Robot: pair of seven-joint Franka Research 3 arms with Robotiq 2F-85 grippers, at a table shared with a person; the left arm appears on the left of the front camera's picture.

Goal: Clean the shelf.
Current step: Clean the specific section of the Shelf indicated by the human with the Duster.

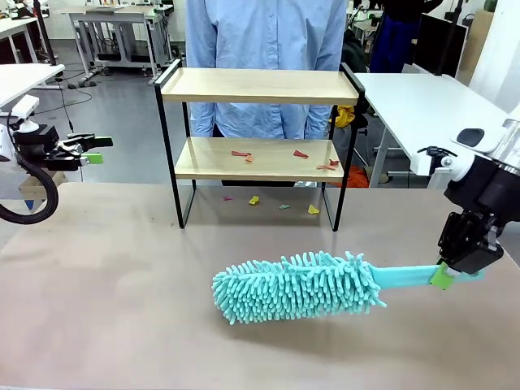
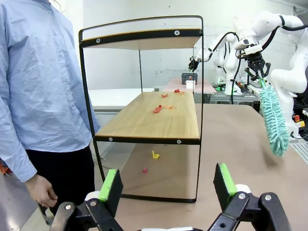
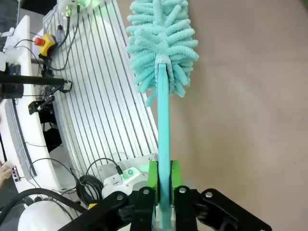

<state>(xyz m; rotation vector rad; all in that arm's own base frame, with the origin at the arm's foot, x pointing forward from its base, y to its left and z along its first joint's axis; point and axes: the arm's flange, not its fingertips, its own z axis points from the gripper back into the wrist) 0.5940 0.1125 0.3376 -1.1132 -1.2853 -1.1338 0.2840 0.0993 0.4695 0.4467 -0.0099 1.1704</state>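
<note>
The right gripper [image 1: 444, 275] was clamped on the handle of the duster [image 1: 296, 286]. The duster's head hung low over the table [image 1: 106, 268], well short of the shelf [image 1: 258, 85] at the far side. The left gripper [image 2: 168, 185] stood open and empty. Sweeping looked not yet begun, and the next move called for raising the head to the lower board. The left wrist view showed scraps [image 2: 158, 109] lying along that board. The right wrist view showed the grip close up.

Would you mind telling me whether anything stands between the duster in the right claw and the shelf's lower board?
Nothing visible does: bare table lies between the duster and the shelf, whose front stands open.
</note>
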